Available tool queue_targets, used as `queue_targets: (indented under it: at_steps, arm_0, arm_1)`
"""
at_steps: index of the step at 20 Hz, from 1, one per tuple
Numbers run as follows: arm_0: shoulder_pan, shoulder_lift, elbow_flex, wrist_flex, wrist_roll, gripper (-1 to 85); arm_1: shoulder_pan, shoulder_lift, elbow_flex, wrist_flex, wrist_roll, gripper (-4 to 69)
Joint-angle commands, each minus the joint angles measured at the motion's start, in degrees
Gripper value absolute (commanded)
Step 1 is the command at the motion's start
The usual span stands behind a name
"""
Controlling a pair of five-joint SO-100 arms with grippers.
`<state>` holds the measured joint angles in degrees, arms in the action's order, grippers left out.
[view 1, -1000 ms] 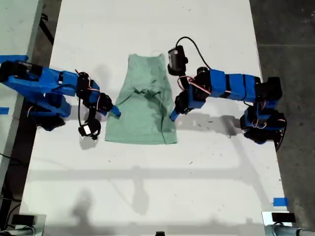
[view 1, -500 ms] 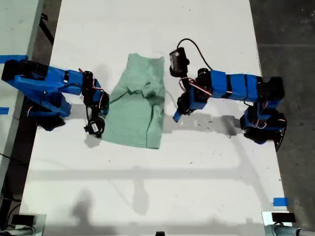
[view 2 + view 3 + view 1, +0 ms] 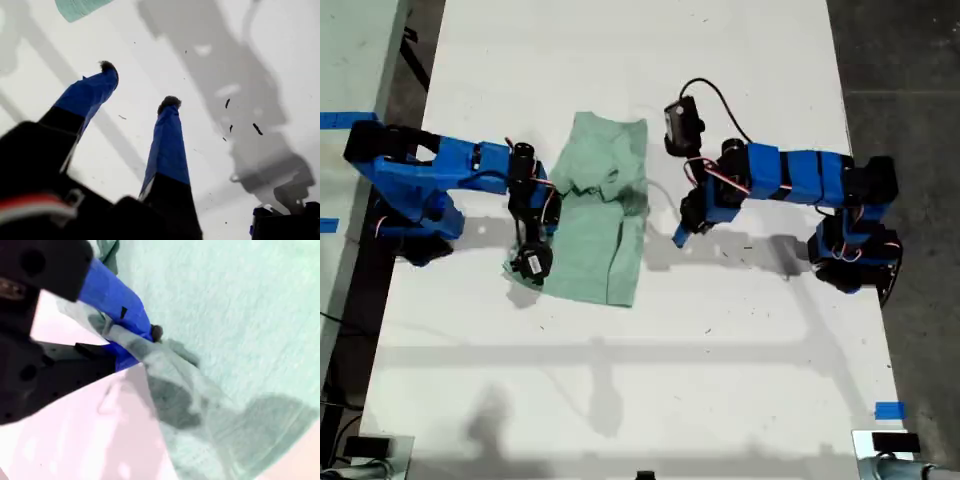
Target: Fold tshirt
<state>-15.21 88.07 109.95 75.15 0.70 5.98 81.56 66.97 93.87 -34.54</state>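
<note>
At table centre lies the soft, rumpled mint tshirt [image 3: 600,215], its nine-o'clock edge pinched by my second gripper [image 3: 150,340], while my first gripper [image 3: 137,85] gapes empty over the smooth white table [image 3: 720,330].

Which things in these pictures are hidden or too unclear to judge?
- Exterior view: the arm covers the tshirt edge on that view's left; my second gripper there is too small to read.
- Second wrist view: blurred, but a fold of cloth sits in my second gripper; the rest of the shirt runs off the frame.
- First wrist view: my first gripper is open over bare table; only a shirt corner shows.
</note>
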Motion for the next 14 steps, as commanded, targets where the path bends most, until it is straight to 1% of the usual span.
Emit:
queue_targets:
  at_steps: [1, 2, 3, 4, 5, 6, 7, 9, 12, 14]
  arm_0:
    - [-0.88, -12.66, -14.15, -0.35, 3.78, 0.1]
    - [-1.58, -18.28, -19.25, 0.18, 5.01, 0.4]
    - [-2.20, -23.03, -23.55, 0.70, 5.89, 3.3]
    - [-2.90, -26.63, -26.63, 0.88, 6.68, 11.7]
    - [-3.52, -28.74, -29.27, 2.02, 7.38, 23.2]
    - [-3.96, -28.74, -30.15, 2.72, 7.38, 27.8]
    - [-4.04, -27.51, -30.41, 3.43, 7.38, 29.8]
    - [-3.52, -23.20, -30.50, 6.59, 7.38, 30.8]
    - [-1.49, -16.00, -30.41, 12.30, 6.68, 29.3]
    - [0.00, -11.60, -30.41, 15.03, 6.06, 28.5]
  arm_1:
    - [-0.44, 4.31, -0.44, -2.20, 0.00, 20.8]
    - [-0.62, 4.31, -0.44, -2.29, 0.09, 20.8]
    - [-0.79, 4.22, -0.44, -2.29, 0.26, 20.8]
    - [-1.14, 4.22, -0.44, -2.20, 0.53, 20.8]
    - [-1.32, 4.22, -0.44, -1.93, 0.70, 20.7]
    - [-1.58, 4.22, -0.35, -1.85, 0.88, 20.7]
    - [-1.76, 4.31, -0.26, -1.76, 1.05, 20.6]
    - [-1.93, 4.31, -0.09, -1.58, 1.14, 20.5]
    - [-2.02, 4.31, -0.09, -1.58, 1.14, 20.4]
    - [-2.02, 4.31, -0.09, -1.67, 1.05, 20.4]
